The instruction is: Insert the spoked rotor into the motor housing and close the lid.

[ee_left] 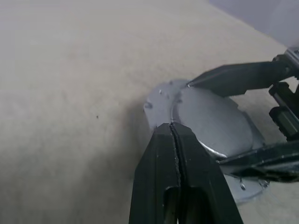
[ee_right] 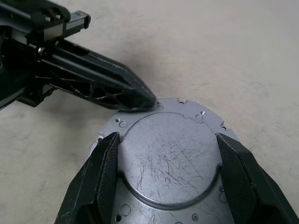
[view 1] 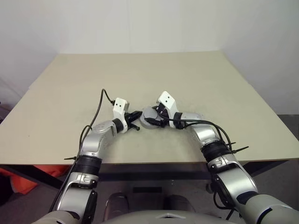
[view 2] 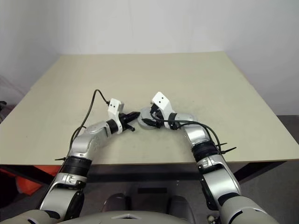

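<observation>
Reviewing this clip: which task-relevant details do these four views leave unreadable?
- Spoked rotor: whether it sits inside is hidden; the lid covers the motor housing in the right wrist view.
- Housing's near edge: cut off by the frame's lower border and the right gripper straddling the lid.
- Lid seating: in the left wrist view the shut left gripper covers the rim where it touches.
- Head views: the housing is too small, screened by both wrists.

A beige worktop point(view 1: 196, 79) stands against a plain white wall point(view 1: 149, 23). Below its near left corner lies something orange point(view 1: 28, 179) on the floor.
</observation>
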### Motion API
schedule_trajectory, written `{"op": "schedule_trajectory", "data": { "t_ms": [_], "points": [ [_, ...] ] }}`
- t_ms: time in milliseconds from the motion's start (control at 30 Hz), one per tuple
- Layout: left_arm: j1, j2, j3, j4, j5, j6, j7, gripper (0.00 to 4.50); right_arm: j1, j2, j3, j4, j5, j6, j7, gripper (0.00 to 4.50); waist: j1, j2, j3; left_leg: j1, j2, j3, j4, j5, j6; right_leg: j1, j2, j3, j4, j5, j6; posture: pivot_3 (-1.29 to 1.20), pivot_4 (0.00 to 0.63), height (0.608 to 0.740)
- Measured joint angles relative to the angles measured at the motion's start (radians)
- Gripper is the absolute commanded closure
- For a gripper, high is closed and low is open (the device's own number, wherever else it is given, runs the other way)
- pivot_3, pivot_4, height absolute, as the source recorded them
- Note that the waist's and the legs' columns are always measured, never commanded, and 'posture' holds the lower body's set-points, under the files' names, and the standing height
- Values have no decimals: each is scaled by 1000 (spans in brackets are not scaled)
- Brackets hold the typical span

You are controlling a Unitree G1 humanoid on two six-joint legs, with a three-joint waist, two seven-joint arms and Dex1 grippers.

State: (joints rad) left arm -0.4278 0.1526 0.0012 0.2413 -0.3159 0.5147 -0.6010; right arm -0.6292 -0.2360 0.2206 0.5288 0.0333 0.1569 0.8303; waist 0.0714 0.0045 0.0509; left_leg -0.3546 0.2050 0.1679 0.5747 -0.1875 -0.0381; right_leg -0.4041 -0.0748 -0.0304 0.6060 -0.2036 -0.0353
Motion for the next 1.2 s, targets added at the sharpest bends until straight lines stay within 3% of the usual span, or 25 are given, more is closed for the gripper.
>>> {"op": "schedule_trajectory", "data": {
  "t_ms": [733, 867, 1200],
  "points": [
    [57, 22, 12, -114, -117, 197, -23, 4475, 0, 0, 0, 3, 0, 3, -4, 1386, 0, 0, 0, 3, 0, 0, 0, 0, 0, 2, 0, 0, -1, -4, 7, 0, 0, 740],
    [57, 23, 10, -117, -118, 202, -23, 4500, 0, -8, -3, -14, 7, 36, 30, 68, 1, 0, 0, 3, -1, 0, -1, 0, 0, 3, 0, 0, -1, -4, 7, 0, 0, 740],
    [59, 31, 6, -122, -117, 203, -27, 4500, 35, -10, -33, -115, 53, 71, 53, 10, 2, 0, 1, 2, -1, 0, -3, 0, 0, 2, 0, 1, -3, -4, 7, 0, 0, 740]
  ]
}}
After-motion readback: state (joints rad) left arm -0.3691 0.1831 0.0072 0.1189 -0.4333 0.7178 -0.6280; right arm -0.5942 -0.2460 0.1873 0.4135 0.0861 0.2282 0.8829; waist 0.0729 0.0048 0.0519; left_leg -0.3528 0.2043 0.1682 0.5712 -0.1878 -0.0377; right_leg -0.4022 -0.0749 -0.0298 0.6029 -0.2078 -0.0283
